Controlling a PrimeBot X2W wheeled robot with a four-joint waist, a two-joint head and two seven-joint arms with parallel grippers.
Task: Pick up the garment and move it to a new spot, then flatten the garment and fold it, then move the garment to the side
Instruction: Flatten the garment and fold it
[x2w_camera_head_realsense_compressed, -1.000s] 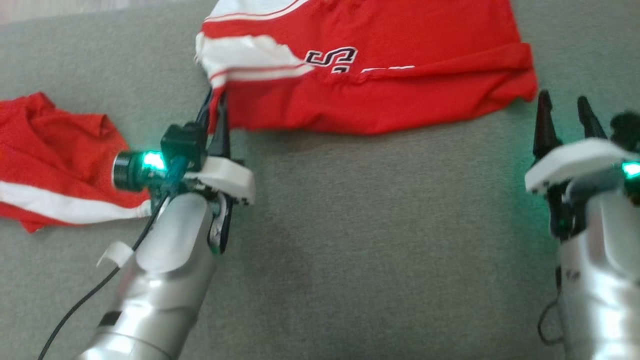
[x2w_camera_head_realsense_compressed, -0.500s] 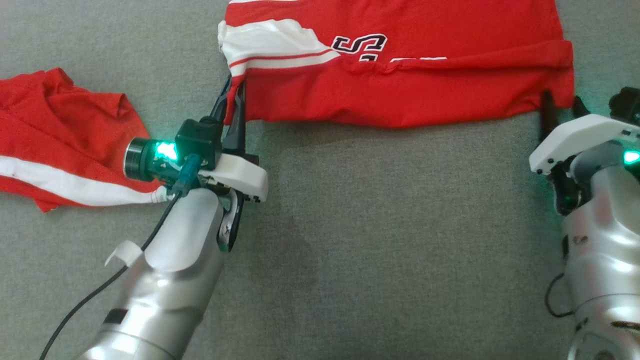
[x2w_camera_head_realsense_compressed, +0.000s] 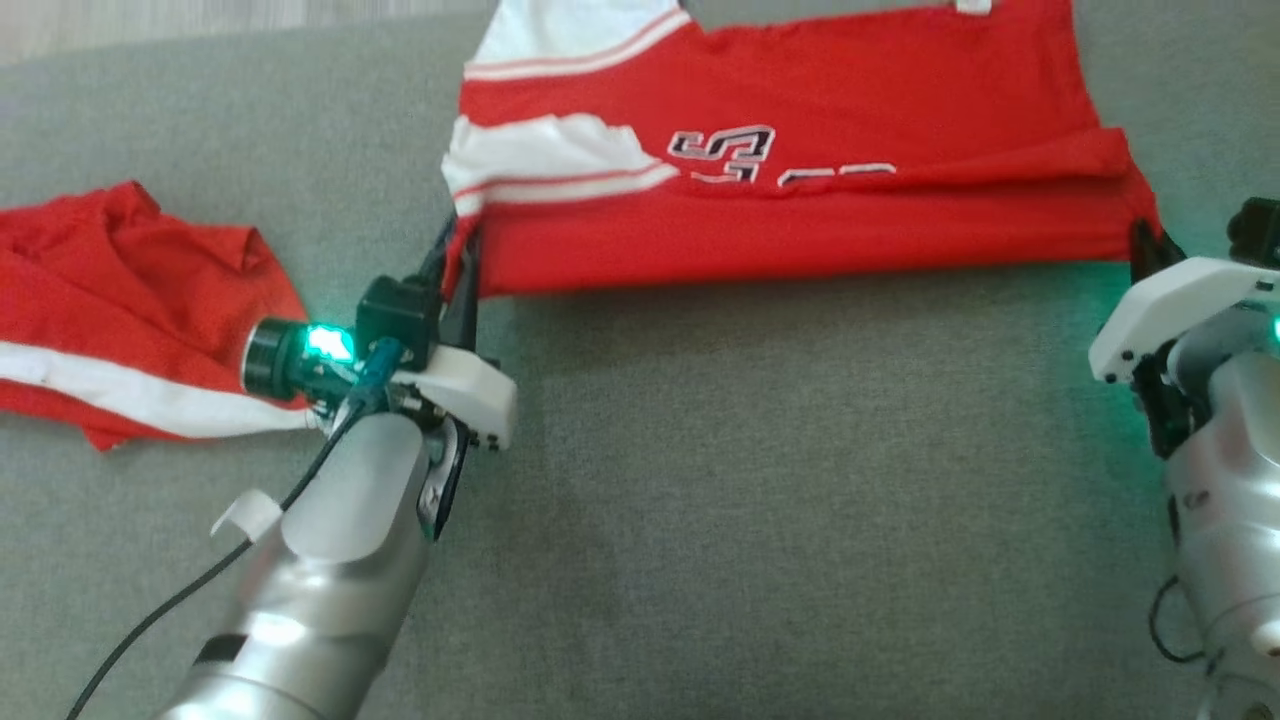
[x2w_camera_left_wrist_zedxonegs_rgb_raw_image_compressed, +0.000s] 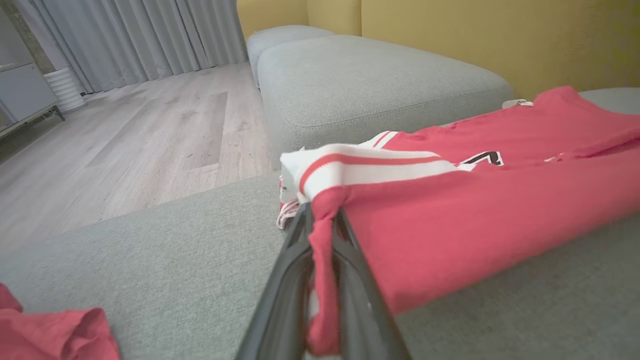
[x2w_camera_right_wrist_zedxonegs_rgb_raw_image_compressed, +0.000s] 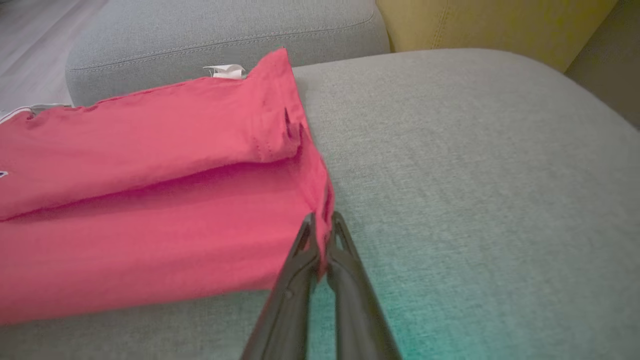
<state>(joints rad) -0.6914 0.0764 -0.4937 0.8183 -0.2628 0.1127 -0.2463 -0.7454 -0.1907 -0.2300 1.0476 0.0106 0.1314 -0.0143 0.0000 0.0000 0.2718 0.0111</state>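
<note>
While left tool (x2w_camera_left_wrist_zedxonegs_rgb_raw_image_compressed: 321, 216) clamps the garment (x2w_camera_head_realsense_compressed: 800, 220) tight, right tool (x2w_camera_right_wrist_zedxonegs_rgb_raw_image_compressed: 322, 222) seemingly pinches it.

Glossy silver shells cover the left forearm (x2w_camera_head_realsense_compressed: 330, 540) and right forearm (x2w_camera_head_realsense_compressed: 1225, 490), each capped by a white wrist plate (x2w_camera_head_realsense_compressed: 470, 385) and tapered black fingers (x2w_camera_left_wrist_zedxonegs_rgb_raw_image_compressed: 285, 305). A green light (x2w_camera_head_realsense_compressed: 328, 343) glows at the left wrist, where a black cable (x2w_camera_head_realsense_compressed: 170, 605) trails.

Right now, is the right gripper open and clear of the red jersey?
No, the right gripper is shut on a corner of the red jersey, with cloth pinched between its closed jaws.
</note>
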